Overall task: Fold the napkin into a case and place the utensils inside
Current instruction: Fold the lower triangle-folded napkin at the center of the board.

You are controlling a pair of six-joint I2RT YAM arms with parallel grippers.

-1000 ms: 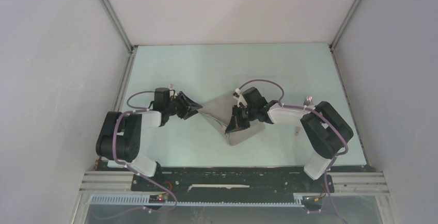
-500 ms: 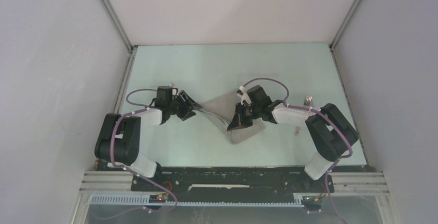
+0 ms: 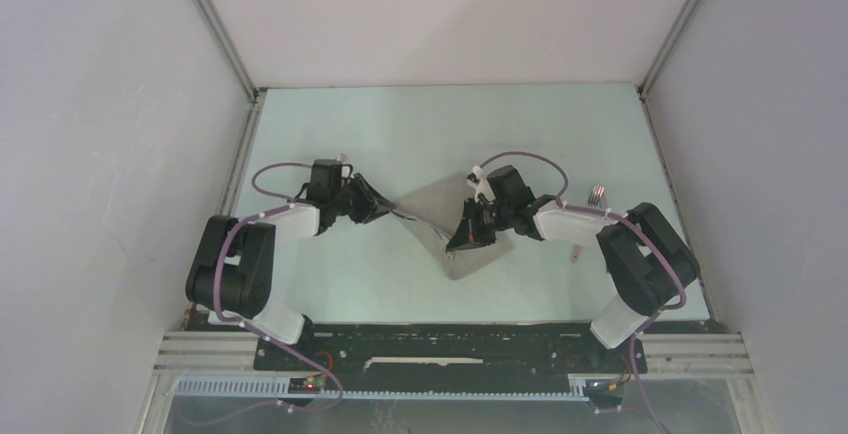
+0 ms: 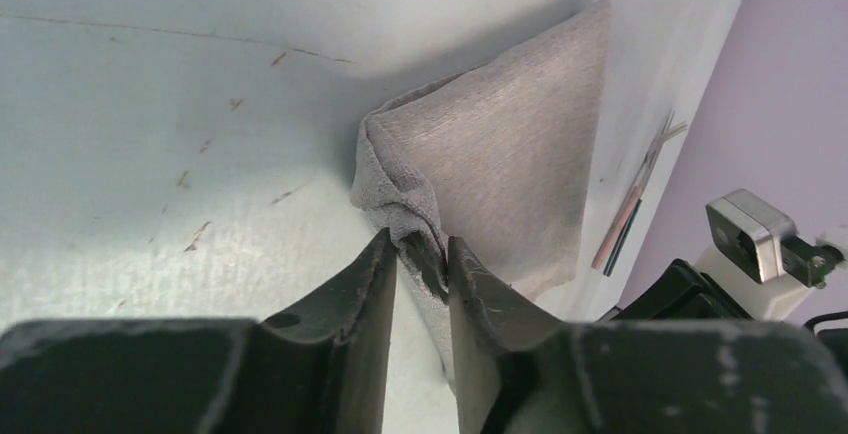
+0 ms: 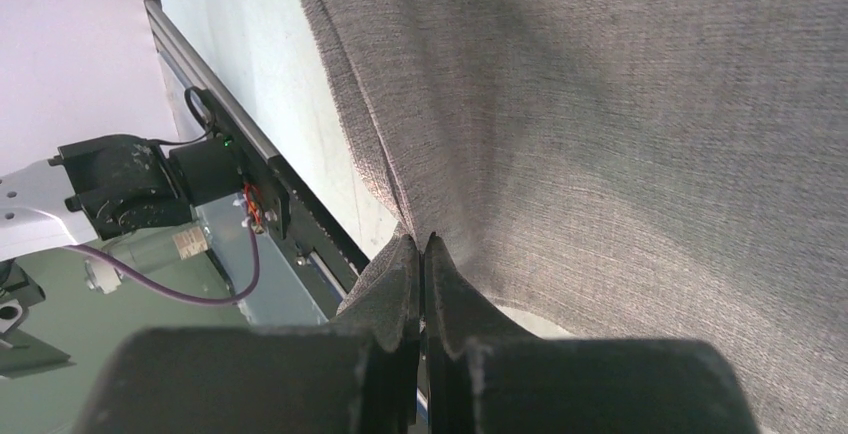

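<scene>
Compared with one second ago, the left gripper has advanced onto the left corner of the napkin and is now closing on the bunched cloth there. The right gripper stays pressed together on the napkin's near edge. The utensils lie on the table, to the right of the napkin.

No text, number, brand or sign can be read anywhere; one small tan sticker past the near edge of the table, seen from the right wrist, is too blurred to read
</scene>
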